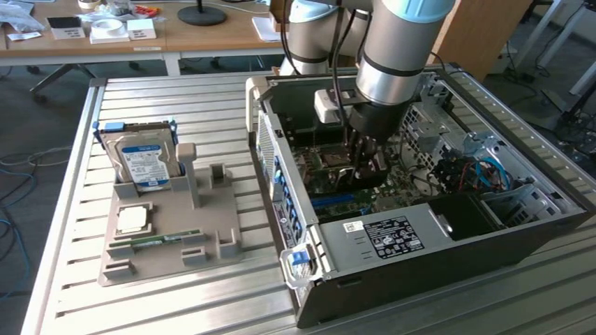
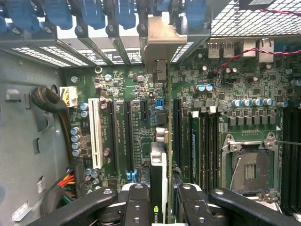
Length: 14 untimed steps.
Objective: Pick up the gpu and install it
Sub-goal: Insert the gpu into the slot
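The gpu (image 2: 159,175) stands on edge between my fingers (image 2: 136,203), its black cooler face carrying a green logo. Its silver end bracket (image 2: 159,40) reaches the case's rear slot openings, among the blue latches. My gripper (image 2: 162,200) is shut on the gpu, holding it over the green motherboard (image 2: 127,84), beside the long black expansion slots (image 2: 127,136). Whether the card's edge sits in a slot is hidden. In the exterior view my gripper (image 1: 368,166) is deep inside the open computer case (image 1: 410,237).
A white slot (image 2: 98,136), the CPU socket (image 2: 249,169) and memory slots (image 2: 195,141) lie around the card. Cables (image 2: 47,101) run along the case wall. Outside the case, a grey holder (image 1: 167,244) carries a hard drive (image 1: 144,164), a CPU (image 1: 133,220) and a RAM stick (image 1: 153,241).
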{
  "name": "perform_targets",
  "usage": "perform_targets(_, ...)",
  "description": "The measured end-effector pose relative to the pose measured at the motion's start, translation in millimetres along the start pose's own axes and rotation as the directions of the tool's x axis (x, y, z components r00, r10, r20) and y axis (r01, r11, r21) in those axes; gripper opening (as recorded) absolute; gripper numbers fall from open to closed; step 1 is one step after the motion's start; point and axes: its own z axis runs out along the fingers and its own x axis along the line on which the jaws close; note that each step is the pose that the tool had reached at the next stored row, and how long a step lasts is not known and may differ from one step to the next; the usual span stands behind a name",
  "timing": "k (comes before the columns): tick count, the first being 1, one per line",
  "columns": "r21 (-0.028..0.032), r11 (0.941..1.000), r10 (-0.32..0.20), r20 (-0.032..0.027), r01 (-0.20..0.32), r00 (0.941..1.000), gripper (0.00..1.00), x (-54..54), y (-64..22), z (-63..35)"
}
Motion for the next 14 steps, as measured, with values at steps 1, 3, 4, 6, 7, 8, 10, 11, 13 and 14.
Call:
perform_targets(1, 0.0, 1.0, 0.0, 0.0, 0.0, 1.0, 0.27, 0.0, 0.3, 0.0)
perform_targets(3, 0.0001, 1.0, 0.0, 0.0, 0.0, 1.0, 0.27, 0.0, 1.6, 0.1)
perform_targets(4, 0.0001, 1.0, 0.0, 0.0, 0.0, 1.0, 0.27, 0.1, 2.6, 0.1)
perform_targets(6, 0.0, 1.0, 0.0, 0.0, 0.0, 1.0, 0.27, 0.2, 3.5, 0.2)
perform_targets(7, 0.0, 1.0, 0.0, -0.0001, 0.0, 1.0, 0.27, 0.2, 3.5, 0.5)
perform_targets(8, 0.0001, 1.0, 0.0, 0.0, 0.0, 1.0, 0.27, 0.2, 3.6, 1.2)
perform_targets(10, 0.0, 1.0, 0.0, -0.0001, 0.0, 1.0, 0.27, 0.3, 3.8, 3.7)
perform_targets(11, 0.0001, 1.0, 0.0, 0.0, 0.0, 1.0, 0.27, 0.3, 3.8, 4.7)
perform_targets(13, 0.0, 1.0, 0.0, 0.0, 0.0, 1.0, 0.27, 0.3, 3.8, 6.4)
perform_targets(14, 0.0, 1.0, 0.0, 0.0, 0.0, 1.0, 0.27, 0.3, 3.9, 7.0)
